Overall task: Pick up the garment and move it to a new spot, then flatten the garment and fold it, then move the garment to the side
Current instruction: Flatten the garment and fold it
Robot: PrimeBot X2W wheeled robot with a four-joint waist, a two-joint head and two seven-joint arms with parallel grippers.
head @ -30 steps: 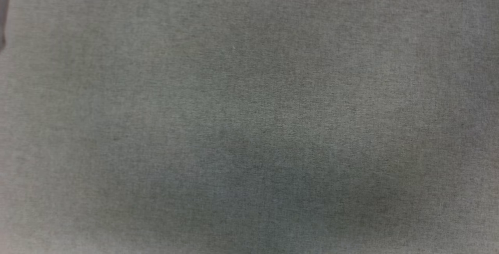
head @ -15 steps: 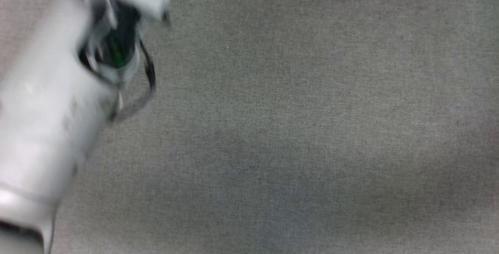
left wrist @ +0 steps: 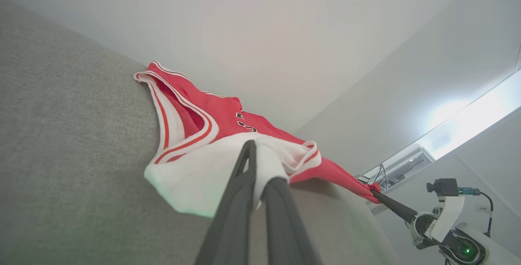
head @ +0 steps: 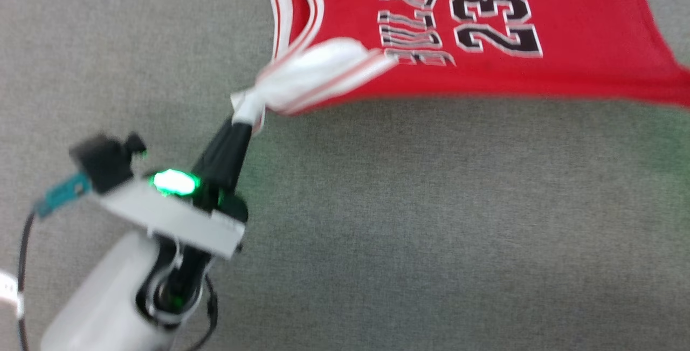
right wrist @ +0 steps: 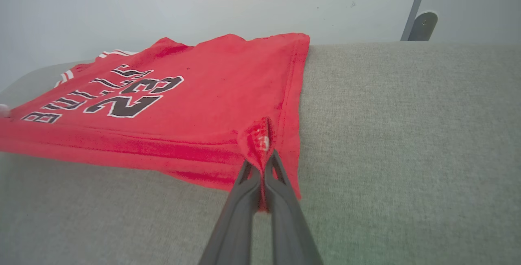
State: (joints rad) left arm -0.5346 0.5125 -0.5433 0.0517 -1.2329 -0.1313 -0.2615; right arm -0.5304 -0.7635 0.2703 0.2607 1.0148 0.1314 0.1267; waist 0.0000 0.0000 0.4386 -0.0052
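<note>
Shirt [head: 582, 27] lies spread on grey cloth surface [head: 431, 232], at top of head view, "23" print facing up. L gripper [head: 243, 119] sits lower left in head view, fingers together, clamped on the white armhole trim [head: 318, 70], which bunches at the tips. R gripper [right wrist: 262, 157] has fingers together, pinching shirt's red bottom corner; small fold of cloth pokes up btw the tips. Near edge of shirt drawn straight btw the two grippers. Far edge rests on surface close to pale wall [right wrist: 203, 0].
</note>
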